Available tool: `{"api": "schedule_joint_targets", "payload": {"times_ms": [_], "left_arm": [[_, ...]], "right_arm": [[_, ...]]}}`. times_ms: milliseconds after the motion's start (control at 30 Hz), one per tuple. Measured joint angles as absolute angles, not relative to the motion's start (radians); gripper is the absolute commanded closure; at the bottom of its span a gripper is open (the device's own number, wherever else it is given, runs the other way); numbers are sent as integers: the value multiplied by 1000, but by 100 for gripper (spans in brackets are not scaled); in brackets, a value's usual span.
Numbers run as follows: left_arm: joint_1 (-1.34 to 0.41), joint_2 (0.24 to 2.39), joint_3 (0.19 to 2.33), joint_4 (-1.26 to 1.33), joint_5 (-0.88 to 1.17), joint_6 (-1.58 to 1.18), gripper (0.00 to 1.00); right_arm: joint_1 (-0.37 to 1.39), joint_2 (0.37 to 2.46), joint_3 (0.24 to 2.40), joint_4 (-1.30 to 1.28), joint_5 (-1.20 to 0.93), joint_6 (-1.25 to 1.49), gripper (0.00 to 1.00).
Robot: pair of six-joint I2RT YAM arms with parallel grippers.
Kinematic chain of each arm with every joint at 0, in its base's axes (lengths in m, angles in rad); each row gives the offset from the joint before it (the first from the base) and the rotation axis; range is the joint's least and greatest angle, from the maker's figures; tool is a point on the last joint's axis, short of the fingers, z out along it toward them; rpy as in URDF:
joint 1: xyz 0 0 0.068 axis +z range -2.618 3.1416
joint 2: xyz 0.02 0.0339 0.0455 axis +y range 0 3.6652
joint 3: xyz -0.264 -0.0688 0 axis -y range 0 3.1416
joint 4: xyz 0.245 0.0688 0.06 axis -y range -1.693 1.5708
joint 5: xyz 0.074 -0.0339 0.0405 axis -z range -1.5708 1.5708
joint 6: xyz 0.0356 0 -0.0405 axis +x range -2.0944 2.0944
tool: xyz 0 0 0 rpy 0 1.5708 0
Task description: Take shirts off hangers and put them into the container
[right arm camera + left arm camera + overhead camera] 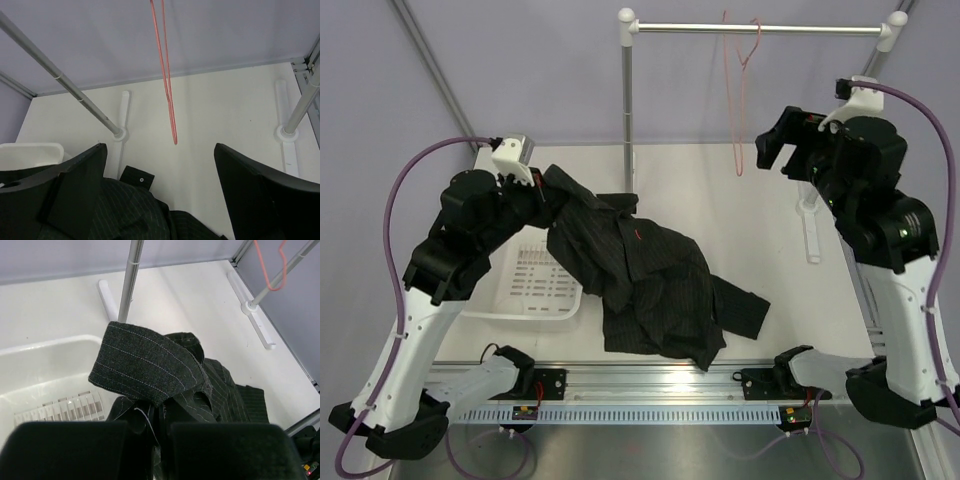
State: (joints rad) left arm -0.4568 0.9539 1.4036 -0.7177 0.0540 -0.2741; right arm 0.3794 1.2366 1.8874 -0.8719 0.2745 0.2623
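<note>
Black pinstriped shirt (650, 285) is off the pink wire hanger (740, 100), heaped just right of white basket (510, 310), overlapping its rim. Left gripper (542, 188) clamped on shirt fabric over basket. Right gripper (775, 150) wide open, empty. Next, likely: lift shirt toward rail.

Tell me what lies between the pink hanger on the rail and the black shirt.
Nothing but bare white table lies between the hanger and the shirt. The right wrist view shows that stretch most clearly; the top view agrees.

The shirt (645, 275) hides part of the basket's (520, 317) right side.
</note>
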Motion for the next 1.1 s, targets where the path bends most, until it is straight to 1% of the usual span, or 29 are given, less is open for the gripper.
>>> {"api": "schedule_joint_targets", "payload": {"times_ms": [133, 167, 200, 233, 267, 333, 367, 400, 533, 600, 733, 900, 1000, 1100], "left_arm": [[-457, 989, 1474, -715, 73, -246, 100], [-457, 993, 1494, -715, 78, -237, 100], [-457, 997, 1517, -714, 83, -227, 100], [-457, 999, 1539, -708, 87, -215, 100], [-457, 1001, 1568, -701, 91, -204, 100], [-457, 1011, 1640, -686, 99, -183, 100], [-457, 1015, 1672, -677, 102, -175, 100], [-457, 1025, 1715, -666, 106, -165, 100], [-457, 1077, 1882, -613, 125, -135, 100], [-457, 1110, 1959, -596, 129, -121, 100], [-457, 1141, 2010, -573, 130, -101, 100], [-457, 1164, 2018, -574, 130, -80, 100], [-457, 1172, 2024, -576, 130, -69, 100], [-457, 1172, 2053, -584, 130, -58, 100]], "right_arm": [[379, 1137, 1887, -895, 161, 257, 9], [379, 1117, 1885, -898, 110, 258, 17], [380, 1095, 1874, -899, 51, 257, 23], [380, 1073, 1853, -897, -10, 260, 32], [380, 1044, 1822, -892, -80, 270, 60], [383, 984, 1724, -862, -201, 294, 88], [384, 957, 1675, -856, -258, 308, 99], [385, 935, 1619, -840, -320, 327, 100], [402, 884, 1424, -763, -532, 408, 100], [461, 874, 1344, -724, -601, 446, 100], [595, 878, 1258, -683, -650, 481, 100], [667, 892, 1132, -546, -697, 543, 100], [727, 949, 1084, -463, -701, 577, 100], [808, 1053, 1063, -368, -698, 608, 100]]}}
